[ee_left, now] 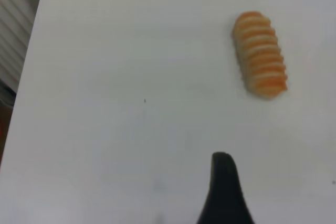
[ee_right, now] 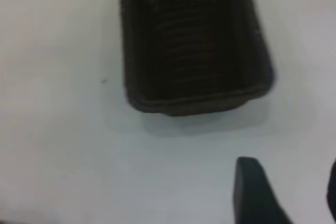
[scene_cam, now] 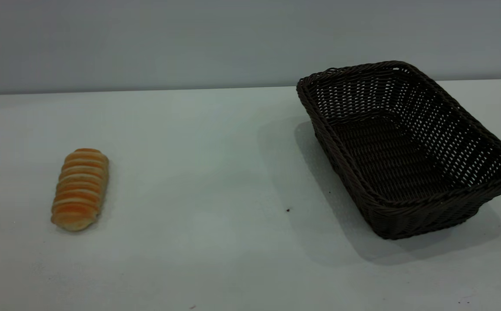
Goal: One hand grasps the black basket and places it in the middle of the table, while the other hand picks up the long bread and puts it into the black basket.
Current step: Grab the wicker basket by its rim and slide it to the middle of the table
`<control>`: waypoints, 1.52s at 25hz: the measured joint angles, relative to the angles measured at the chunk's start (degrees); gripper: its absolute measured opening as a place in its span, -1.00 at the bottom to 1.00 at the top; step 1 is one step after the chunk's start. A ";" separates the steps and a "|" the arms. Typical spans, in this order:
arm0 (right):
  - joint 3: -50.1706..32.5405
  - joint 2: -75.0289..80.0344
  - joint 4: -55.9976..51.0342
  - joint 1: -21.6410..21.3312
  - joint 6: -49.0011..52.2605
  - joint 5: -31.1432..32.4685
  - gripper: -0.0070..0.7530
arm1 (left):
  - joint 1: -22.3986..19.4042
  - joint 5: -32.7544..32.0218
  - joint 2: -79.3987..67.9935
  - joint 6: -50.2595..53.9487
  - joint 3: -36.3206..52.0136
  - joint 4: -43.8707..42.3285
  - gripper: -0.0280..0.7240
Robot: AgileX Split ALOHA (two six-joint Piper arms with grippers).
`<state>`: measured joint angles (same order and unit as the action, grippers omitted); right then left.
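The long bread (scene_cam: 80, 189) lies on the white table (scene_cam: 198, 164) at the left, golden-orange with pale stripes. It also shows in the left wrist view (ee_left: 260, 54). The black basket (scene_cam: 406, 147) stands empty on the table at the right, and shows in the right wrist view (ee_right: 191, 45). Neither arm shows in the exterior view. My left gripper (ee_left: 224, 192) shows only as one black part, held above bare table short of the bread. My right gripper (ee_right: 291, 179) is open and empty, above bare table a little short of the basket's near end.
A grey wall runs behind the table's far edge. A few tiny dark specks (scene_cam: 288, 210) lie on the tabletop between the bread and the basket. The table's side edge and some grey slats show in the left wrist view (ee_left: 16, 30).
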<state>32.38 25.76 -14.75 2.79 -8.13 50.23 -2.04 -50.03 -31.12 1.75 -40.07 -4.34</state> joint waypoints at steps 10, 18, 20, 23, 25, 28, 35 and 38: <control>3.39 36.20 -24.29 0.00 -1.27 -5.79 0.42 | 0.00 8.74 -21.95 -5.11 -3.76 0.05 0.59; 3.84 60.13 -44.08 0.00 -0.85 -9.66 0.42 | 0.00 10.52 -24.16 -5.19 -3.82 2.85 0.59; 3.91 64.72 -48.06 0.00 -1.04 -10.37 0.42 | 0.00 10.52 -24.16 -5.19 -3.82 2.91 0.59; 3.97 69.94 -52.83 0.00 -1.24 -12.00 0.42 | 0.00 10.52 -24.16 -5.19 -3.82 3.02 0.59; 3.97 72.40 -56.18 0.00 -1.48 -13.93 0.42 | 0.00 10.52 -24.16 -5.19 -3.82 3.07 0.59; 4.14 75.17 -60.89 0.00 -1.87 -17.97 0.42 | 0.00 10.52 -24.16 -5.19 -3.82 3.22 0.59; 5.37 80.54 -67.38 0.00 -3.96 -23.69 0.42 | 0.00 10.52 -24.16 -5.23 -3.82 3.65 0.59; 6.17 82.87 -68.69 0.00 -4.34 -25.81 0.42 | 0.00 10.52 -24.16 -5.23 -3.82 3.65 0.59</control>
<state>38.55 108.63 -83.45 2.79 -12.46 24.42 -2.04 -39.50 -55.28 -3.48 -43.89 -0.70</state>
